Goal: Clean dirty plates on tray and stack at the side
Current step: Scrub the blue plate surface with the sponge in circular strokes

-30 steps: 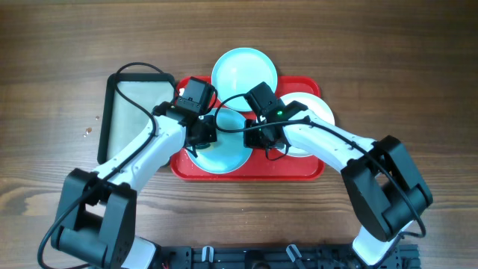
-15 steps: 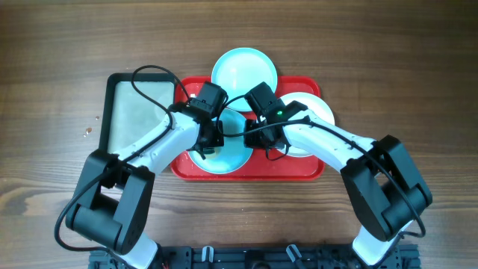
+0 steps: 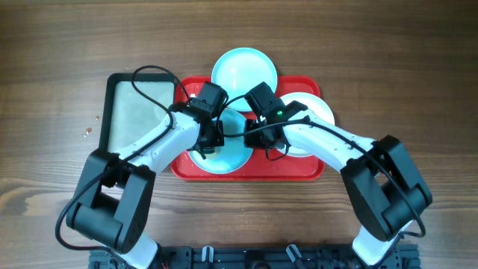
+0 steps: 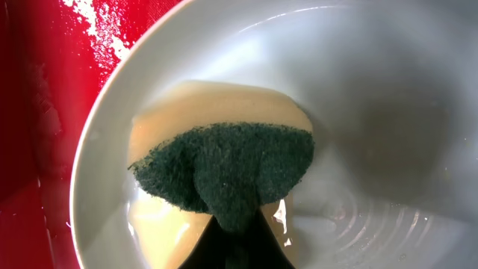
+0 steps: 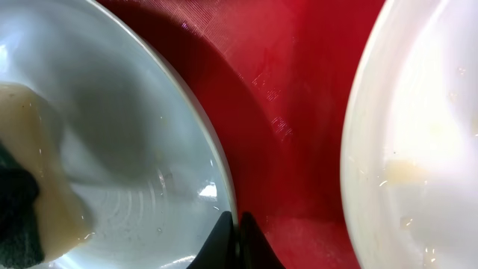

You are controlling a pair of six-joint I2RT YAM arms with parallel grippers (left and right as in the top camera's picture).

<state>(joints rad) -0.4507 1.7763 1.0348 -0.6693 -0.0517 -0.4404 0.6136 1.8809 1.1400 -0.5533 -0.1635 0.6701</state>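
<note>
A pale turquoise plate (image 3: 228,153) lies on the red tray (image 3: 246,170). My left gripper (image 3: 208,143) is shut on a sponge (image 4: 224,175), dark green on yellow, and presses it into that plate (image 4: 373,112). My right gripper (image 3: 263,142) is shut on the plate's right rim (image 5: 228,202). A white plate (image 3: 317,112) lies at the tray's right end and shows in the right wrist view (image 5: 418,149). A second turquoise plate (image 3: 243,69) lies at the tray's far edge, partly off it.
A black-rimmed tray with a pale inside (image 3: 133,112) stands just left of the red tray. White specks dot the red tray (image 4: 101,30) beside the plate. Small crumbs (image 3: 89,131) lie on the wooden table at the left.
My left gripper moved right over the turquoise plate with the sponge, then held still. The right arm has not moved.
</note>
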